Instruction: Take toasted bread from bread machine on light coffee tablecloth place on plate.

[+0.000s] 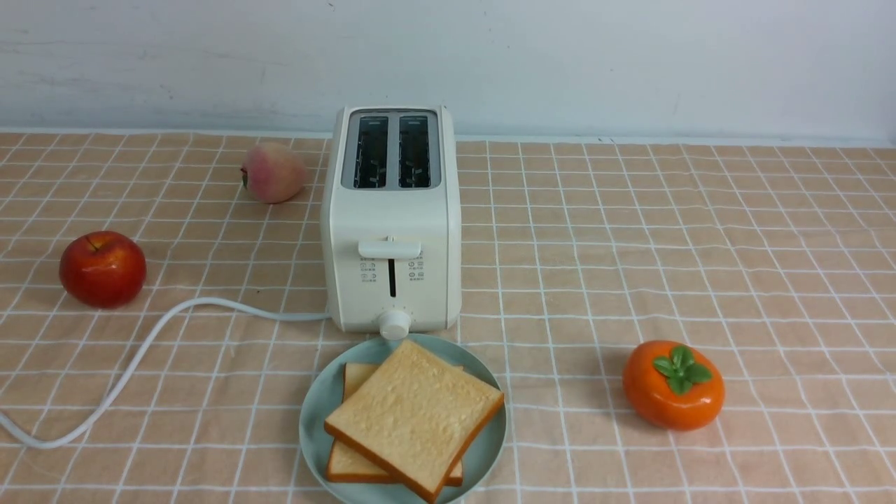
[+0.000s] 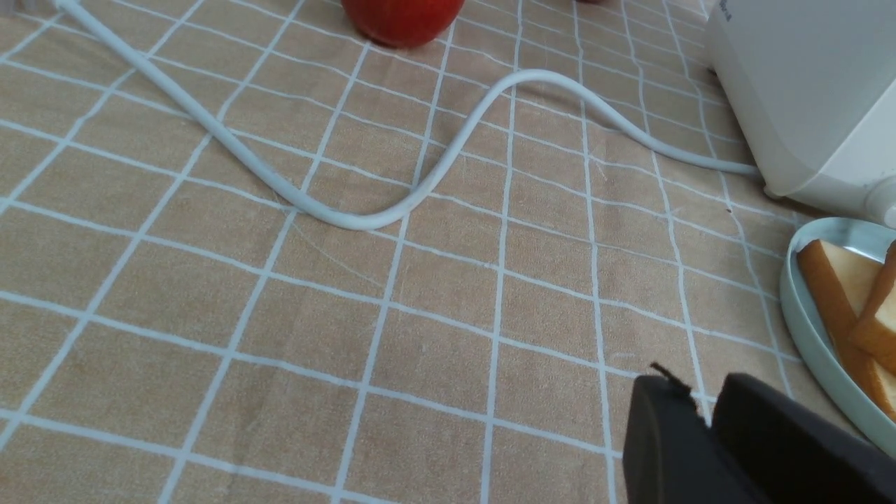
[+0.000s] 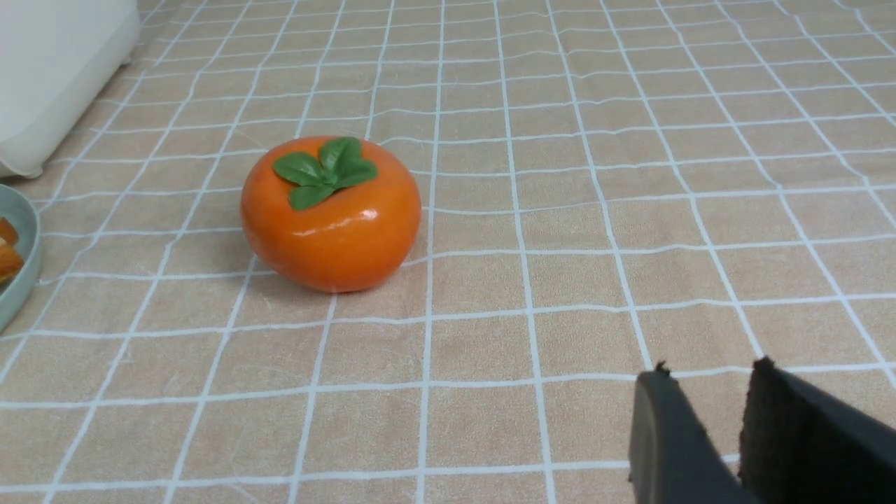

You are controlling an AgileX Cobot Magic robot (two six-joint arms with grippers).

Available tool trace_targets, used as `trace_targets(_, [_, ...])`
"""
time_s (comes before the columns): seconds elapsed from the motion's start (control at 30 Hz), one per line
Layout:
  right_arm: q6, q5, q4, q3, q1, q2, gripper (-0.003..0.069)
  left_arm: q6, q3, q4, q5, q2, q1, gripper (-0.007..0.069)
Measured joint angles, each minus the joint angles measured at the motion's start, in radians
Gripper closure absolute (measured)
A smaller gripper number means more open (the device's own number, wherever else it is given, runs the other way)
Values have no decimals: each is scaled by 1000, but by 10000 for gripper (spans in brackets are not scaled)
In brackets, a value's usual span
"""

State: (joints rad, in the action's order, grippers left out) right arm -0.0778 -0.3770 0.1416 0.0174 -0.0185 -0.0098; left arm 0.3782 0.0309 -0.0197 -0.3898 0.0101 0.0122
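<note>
Toast: two square golden slices point(image 1: 413, 416) stacked, overlapping, on round mint-teal plate point(image 1: 313, 420) before cream toaster point(image 1: 390, 220); slots seen empty. Left gripper point(image 2: 707, 413) nearer plate, nearly closed, empty; right gripper point(image 3: 707, 413) narrowly parted, empty.

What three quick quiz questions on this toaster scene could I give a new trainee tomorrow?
1. True or false: both slots of the cream-white two-slot toaster are empty.
2. How many square golden toast slices lie on the round mint-teal plate?
3. Which fruit sits on the robot's right: A red apple, B pink peach, C glossy orange persimmon?

Key: 1 true; 2 two, stacked askew; 3 C.
</note>
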Motion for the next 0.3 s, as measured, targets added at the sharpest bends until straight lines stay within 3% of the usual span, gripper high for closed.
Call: trace_targets(0.3, [0,0,0,0,0,0,470,0,0,0,0,0,0,515])
